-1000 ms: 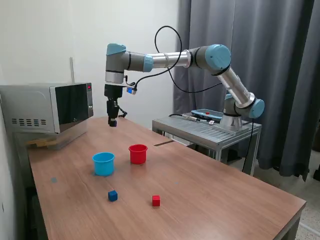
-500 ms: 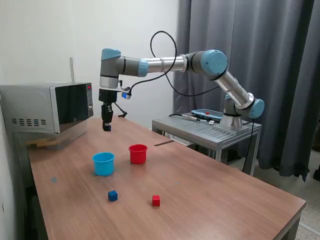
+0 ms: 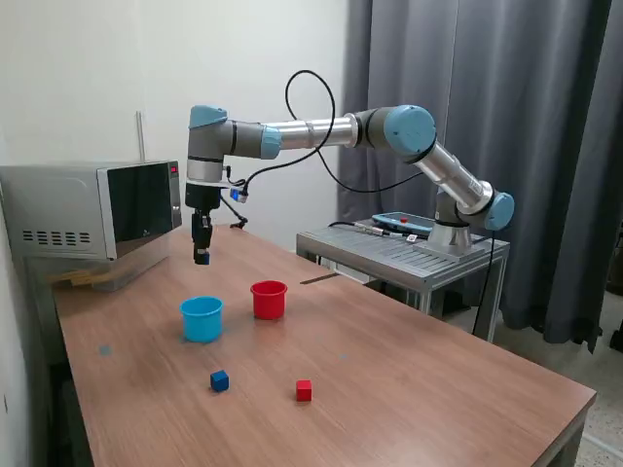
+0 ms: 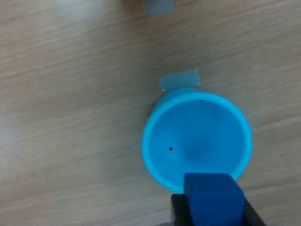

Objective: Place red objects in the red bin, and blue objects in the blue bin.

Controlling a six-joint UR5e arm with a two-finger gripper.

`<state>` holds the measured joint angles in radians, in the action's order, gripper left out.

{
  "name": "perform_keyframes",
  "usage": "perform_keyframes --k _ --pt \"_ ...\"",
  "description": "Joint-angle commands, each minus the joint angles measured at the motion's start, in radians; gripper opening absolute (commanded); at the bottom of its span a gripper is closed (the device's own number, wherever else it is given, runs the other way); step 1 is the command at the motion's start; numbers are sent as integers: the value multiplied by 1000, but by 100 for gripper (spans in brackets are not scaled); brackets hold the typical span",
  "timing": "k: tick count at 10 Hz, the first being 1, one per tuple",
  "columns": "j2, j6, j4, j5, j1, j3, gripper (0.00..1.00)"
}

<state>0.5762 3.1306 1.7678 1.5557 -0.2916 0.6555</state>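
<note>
My gripper (image 3: 201,257) hangs above the table, over and slightly behind the light blue cup (image 3: 201,318). In the wrist view my gripper (image 4: 214,209) is shut on a dark blue cube (image 4: 213,197), with the open, empty-looking light blue cup (image 4: 196,138) right below it. The red cup (image 3: 269,299) stands just to the exterior view's right of the blue cup. A second dark blue cube (image 3: 219,380) and one red cube (image 3: 304,390) lie on the table nearer the front. A second red cube is not in view.
A microwave (image 3: 92,209) stands at the table's back on the exterior view's left, near my gripper. A metal side table (image 3: 409,251) carries the arm's base on the exterior view's right. Two grey tape patches (image 4: 179,80) lie on the wood by the blue cup.
My gripper has moved toward the exterior view's left and lower, closer to the light blue cup. The cups and loose cubes have not moved.
</note>
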Motion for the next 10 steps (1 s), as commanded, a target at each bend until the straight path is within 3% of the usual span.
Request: perform_keyframes --k 1,10 --pt "-18 3 -1 0 -4 -13 0" --pt "-44 3 -1 -16 3 -4 0"
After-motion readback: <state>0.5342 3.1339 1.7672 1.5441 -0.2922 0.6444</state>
